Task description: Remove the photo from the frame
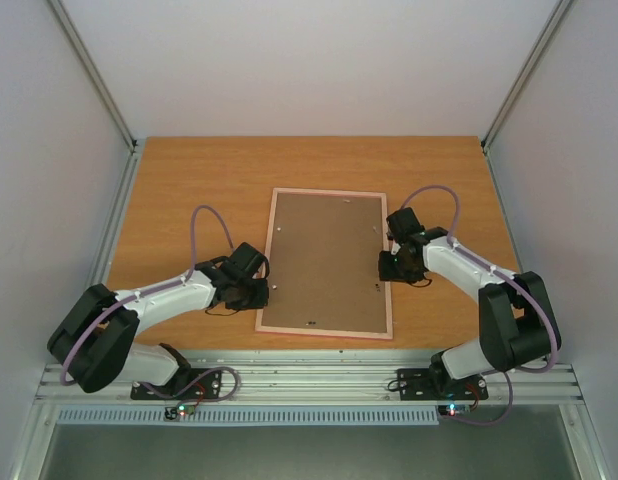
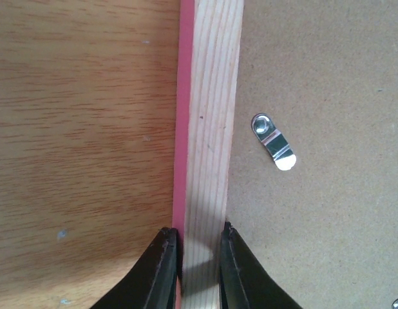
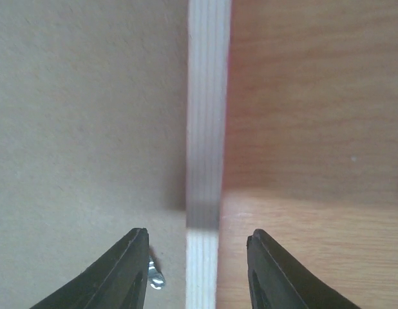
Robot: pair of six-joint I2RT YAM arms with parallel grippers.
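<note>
**Left.** Your left claw reaches in low over the desk from the left. In the wrist view it is narrow and pinched across the frame's left rail. One finger presses the pink outer edge. The other sits on the inner side, where pale wood meets the backing board. Bare desk runs outward from that rail to the side wall, so you have open room there.

**Centre.** The frame lies flat and face down at about mid-desk, its long side running away from you.
- Contents: the brown backing board fills the opening, seated inside the rails.
- The photo shows in no view; only the board faces up.
- One silver clip lies on the board just right of the left rail, angled and not overlapping the wood.

**Right.** Your right claw sits at the right rail, about halfway along it.
- In the wrist view it is wide and straddles the blurred pale rail with a gap on each side.
- One finger is over the board and the other over the desk.
- You cannot tell whether the tips touch down.
- Another clip peeks out beside the board-side finger.

**Room.** A strip of desk lies right of the frame, and a narrower band lies beyond its far rail. The near rail lies close to the desk's front edge.
</note>
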